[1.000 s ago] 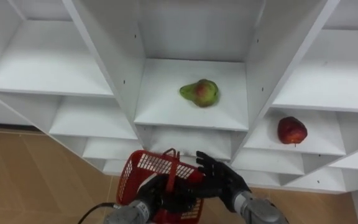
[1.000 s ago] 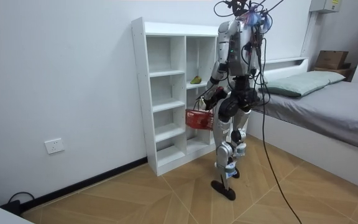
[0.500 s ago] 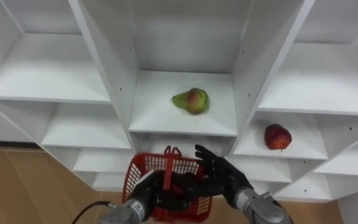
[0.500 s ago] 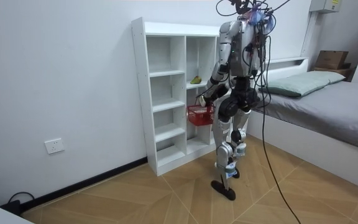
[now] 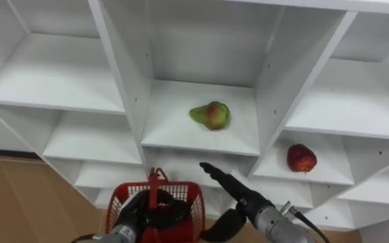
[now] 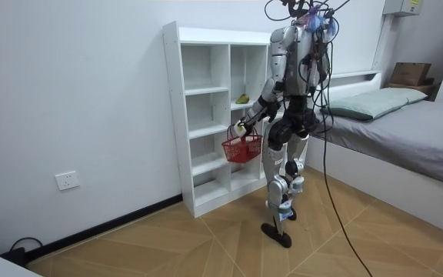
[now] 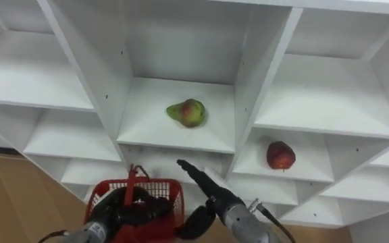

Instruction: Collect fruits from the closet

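Left hand (image 5: 142, 214) sits low, left of centre, its forearm rising from the bottom edge and its fingers curled round the basket (image 5: 193, 201) handle. Right hand (image 5: 238, 194) is at lower centre, fingers straight and pointing up-left, thumb hanging down.

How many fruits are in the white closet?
2: a green-and-red pear on the centre shelf, and a red apple on the lower right shelf. Others may be hidden.

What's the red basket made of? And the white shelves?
The red basket looks like plastic: thin bars in an open grid. The white shelves look like coated board, maybe wood: flat, smooth panels with small peg holes.
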### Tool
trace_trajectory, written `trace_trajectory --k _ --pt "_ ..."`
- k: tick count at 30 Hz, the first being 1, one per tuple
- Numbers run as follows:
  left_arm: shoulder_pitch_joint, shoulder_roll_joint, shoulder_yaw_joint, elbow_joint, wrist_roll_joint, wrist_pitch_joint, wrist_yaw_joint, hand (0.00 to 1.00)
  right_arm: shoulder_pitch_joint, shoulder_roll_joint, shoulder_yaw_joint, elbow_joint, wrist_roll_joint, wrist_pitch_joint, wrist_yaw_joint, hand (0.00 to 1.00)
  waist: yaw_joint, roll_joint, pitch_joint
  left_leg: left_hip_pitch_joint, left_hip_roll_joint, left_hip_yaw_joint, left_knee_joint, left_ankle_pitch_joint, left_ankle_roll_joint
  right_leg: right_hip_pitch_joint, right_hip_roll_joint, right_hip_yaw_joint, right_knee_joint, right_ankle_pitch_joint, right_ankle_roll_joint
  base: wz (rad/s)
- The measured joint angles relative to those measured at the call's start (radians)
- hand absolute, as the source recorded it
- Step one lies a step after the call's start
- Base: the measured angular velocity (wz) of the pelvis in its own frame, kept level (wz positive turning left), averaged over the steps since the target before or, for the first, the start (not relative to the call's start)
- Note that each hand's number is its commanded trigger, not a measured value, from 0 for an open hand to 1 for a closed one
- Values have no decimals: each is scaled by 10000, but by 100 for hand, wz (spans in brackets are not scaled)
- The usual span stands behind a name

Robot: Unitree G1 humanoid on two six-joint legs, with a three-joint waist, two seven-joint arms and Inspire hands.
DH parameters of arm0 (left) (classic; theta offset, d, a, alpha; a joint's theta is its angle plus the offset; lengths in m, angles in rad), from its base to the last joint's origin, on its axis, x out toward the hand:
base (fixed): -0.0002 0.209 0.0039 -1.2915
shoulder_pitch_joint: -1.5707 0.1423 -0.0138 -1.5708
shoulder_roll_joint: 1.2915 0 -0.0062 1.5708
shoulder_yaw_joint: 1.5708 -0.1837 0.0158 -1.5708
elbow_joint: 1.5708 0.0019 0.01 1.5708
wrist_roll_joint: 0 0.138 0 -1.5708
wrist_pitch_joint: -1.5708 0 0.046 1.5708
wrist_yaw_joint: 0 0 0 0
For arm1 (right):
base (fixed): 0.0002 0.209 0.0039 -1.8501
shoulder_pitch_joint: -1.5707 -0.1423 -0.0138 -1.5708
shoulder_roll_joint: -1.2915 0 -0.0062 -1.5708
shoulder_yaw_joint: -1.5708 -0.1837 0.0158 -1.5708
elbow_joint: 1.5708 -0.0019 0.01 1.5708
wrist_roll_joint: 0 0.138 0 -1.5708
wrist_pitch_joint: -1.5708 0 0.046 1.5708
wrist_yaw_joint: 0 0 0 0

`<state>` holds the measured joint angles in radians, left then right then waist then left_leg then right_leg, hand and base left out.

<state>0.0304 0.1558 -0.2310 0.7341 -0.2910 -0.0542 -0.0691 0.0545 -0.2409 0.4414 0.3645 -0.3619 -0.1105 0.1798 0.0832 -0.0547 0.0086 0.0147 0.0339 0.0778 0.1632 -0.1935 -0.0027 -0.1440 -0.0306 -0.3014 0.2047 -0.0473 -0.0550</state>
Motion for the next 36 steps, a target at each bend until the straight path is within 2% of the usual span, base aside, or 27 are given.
trace_trajectory --k 3,5,7,8,11,16,19,23,25,28,30,34,36 --pt "-32 20 640 658 165 -123 25 100 37 -383 0 -1201 -507 199 481 0 87 -222 13 161 43 4 -119 -17 -25 121 48 5 -24 -30 -14 0" --pt "-13 113 767 1044 441 -123 201 100 47 -576 -38 -1848 -580 256 627 0 97 -347 49 234 69 4 -120 -40 -43 195 83 10 -45 -37 -23 0" --pt "137 188 865 1156 567 -106 325 100 104 -730 -37 -2403 -611 371 756 0 115 -453 28 284 83 7 -125 -73 -51 245 112 40 -66 -43 -19 -5" --pt "158 226 932 1261 541 -118 393 100 187 -898 -19 -2902 -625 490 928 0 239 -506 26 304 83 4 -127 -80 -50 250 124 68 -64 -43 -20 -10" --pt "157 403 979 1652 500 -130 438 100 291 -1307 -16 -3977 -657 490 1235 0 367 -601 19 365 85 -4 -130 -97 -41 286 147 138 -63 -43 -19 -5" --pt "177 587 1123 1935 578 -135 473 100 320 -1671 -42 -5202 -774 502 1413 0 510 -774 53 396 100 1 -122 -150 -36 357 185 161 -184 -16 -7 0" --pt "62 683 1125 2390 675 -255 510 100 154 -2004 -53 -6496 -779 432 1457 0 574 -840 17 401 103 -6 -121 -161 -25 364 181 154 -172 -16 -6 0" --pt "80 887 1138 2606 674 -291 541 100 74 -2076 -357 -7481 -699 323 1462 0 590 -983 7 438 113 -46 -122 -161 -25 402 197 146 -178 -20 1 2" --pt "83 895 1328 2668 674 -393 531 100 -25 -2083 -562 -7934 -630 269 1549 0 579 -1020 23 445 111 -66 -126 -165 -19 407 195 147 -176 -19 3 0" --pt "80 950 1518 2692 677 -406 528 100 -193 -2331 -1012 -8822 215 144 1645 0 575 -1032 28 452 111 -81 -164 -184 -16 411 202 167 -183 -27 14 0" --pt "86 980 1592 2693 698 -406 488 100 -446 -2357 -1210 -9138 802 93 1732 0 579 -1042 39 475 111 -82 -179 -187 -19 412 230 257 -198 -29 16 -5" --pt "95 965 1938 2690 684 -406 440 100 -623 -2351 -1670 -9355 863 18 1717 0 557 -1036 45 475 111 -101 -178 -189 -16 429 227 252 -212 -29 18 0" --pt "111 967 1995 2681 681 -406 565 100 -629 -2340 -1958 -9354 866 16 1693 0 530 -982 84 486 109 -136 -169 -198 -5 469 229 249 -237 -32 26 5"
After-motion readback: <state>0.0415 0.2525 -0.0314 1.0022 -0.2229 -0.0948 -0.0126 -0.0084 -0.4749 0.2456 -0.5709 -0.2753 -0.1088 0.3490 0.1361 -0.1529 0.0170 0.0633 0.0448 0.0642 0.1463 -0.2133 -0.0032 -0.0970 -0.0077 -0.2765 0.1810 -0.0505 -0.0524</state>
